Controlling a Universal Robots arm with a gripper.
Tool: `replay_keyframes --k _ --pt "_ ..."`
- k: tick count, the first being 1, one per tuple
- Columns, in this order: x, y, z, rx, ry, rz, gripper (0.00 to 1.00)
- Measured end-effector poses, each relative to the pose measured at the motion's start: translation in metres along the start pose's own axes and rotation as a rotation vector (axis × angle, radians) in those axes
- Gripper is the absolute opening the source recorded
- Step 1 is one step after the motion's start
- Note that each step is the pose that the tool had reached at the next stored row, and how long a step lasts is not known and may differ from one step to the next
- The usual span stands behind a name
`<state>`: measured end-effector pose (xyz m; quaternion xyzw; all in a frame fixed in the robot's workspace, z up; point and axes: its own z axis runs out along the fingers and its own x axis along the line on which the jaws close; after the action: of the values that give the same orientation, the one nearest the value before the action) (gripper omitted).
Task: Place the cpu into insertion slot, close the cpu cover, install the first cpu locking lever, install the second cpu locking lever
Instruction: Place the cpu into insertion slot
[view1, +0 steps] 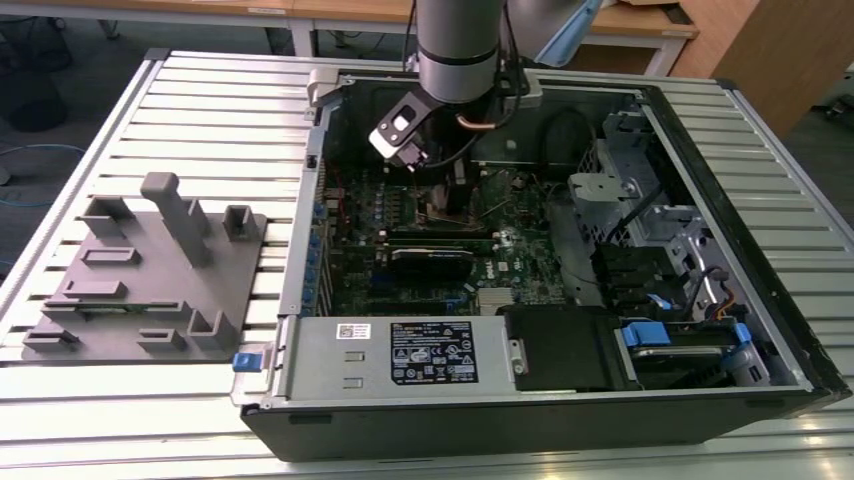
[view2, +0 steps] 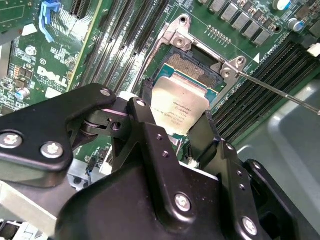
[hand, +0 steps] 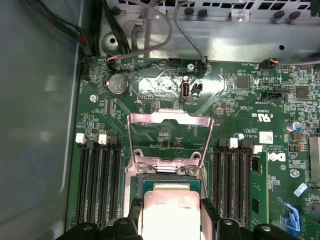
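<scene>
second wrist view first: the gripper (view2: 175, 119) has its two black fingers (view2: 150, 137) pinching the cpu (view2: 181, 102) by opposite edges, silver top facing the camera. the chip hangs over the near part of the insertion slot (view2: 192, 67), and the gold-brown contact field lies bare just beyond it. i cannot tell whether any edge of the chip already touches the socket. it does not look seated.

in the first wrist view the cpu (hand: 171, 207) sits between the same fingers (hand: 207, 217), with the slot's dark frame (hand: 146, 186) showing around its far edge. the cpu cover (hand: 170, 118) stands flipped up behind the socket, green board visible through its window. a thin locking lever (view2: 280, 90) sticks out to one side, clear of the chip.

from the exterior view the arm (view1: 454, 50) reaches down into the open computer case (view1: 694, 130).

standing here, i'd worry about the contacts. if the chip goes down offset or tilted, a corner could dig into that fine field and bend it. a grip on thin edges could also slip and drop the chip crooked. the raised cover could fall forward onto the fingers if knocked.
</scene>
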<state>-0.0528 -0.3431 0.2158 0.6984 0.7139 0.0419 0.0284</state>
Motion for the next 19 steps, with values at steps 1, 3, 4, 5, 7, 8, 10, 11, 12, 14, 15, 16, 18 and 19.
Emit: replay_keyframes --k 1,3,4,5,7,8,10,11,12,14,15,16,18,19 --pt "-0.0001 -0.0002 0.0008 0.0 0.0 0.0 0.54" --pt "-0.0001 -0.0005 0.0025 0.0 0.0001 0.0 0.54" --pt "-0.0001 -0.0006 0.0035 0.0001 0.0001 0.0 0.54" --pt "-0.0001 -0.0007 0.0045 0.0 0.0001 0.0 0.54" --pt "-0.0001 -0.001 0.006 0.0001 0.0 0.0 0.54" --pt "0.0 -0.0012 0.0064 0.0001 0.0 0.0 0.54" --pt "0.0009 -0.0018 0.0067 0.0001 -0.0001 0.0 0.54" --pt "0.0014 -0.0021 0.007 0.0 0.0001 0.0 0.54" --pt "0.0017 -0.0024 0.0074 0.0 0.0002 0.0 0.54" --pt "0.0018 -0.0028 0.0088 0.0001 0.0 0.0 0.54" --pt "0.0018 -0.0031 0.0099 0.0001 0.0001 0.0 0.54" --pt "0.0018 -0.0033 0.0112 0.0001 0.0001 0.0 0.54" --pt "0.0017 -0.0036 0.0137 0.0001 0.0001 0.0 0.54" --pt "0.0017 -0.0036 0.0147 0.0001 0.0001 0.0 0.54"
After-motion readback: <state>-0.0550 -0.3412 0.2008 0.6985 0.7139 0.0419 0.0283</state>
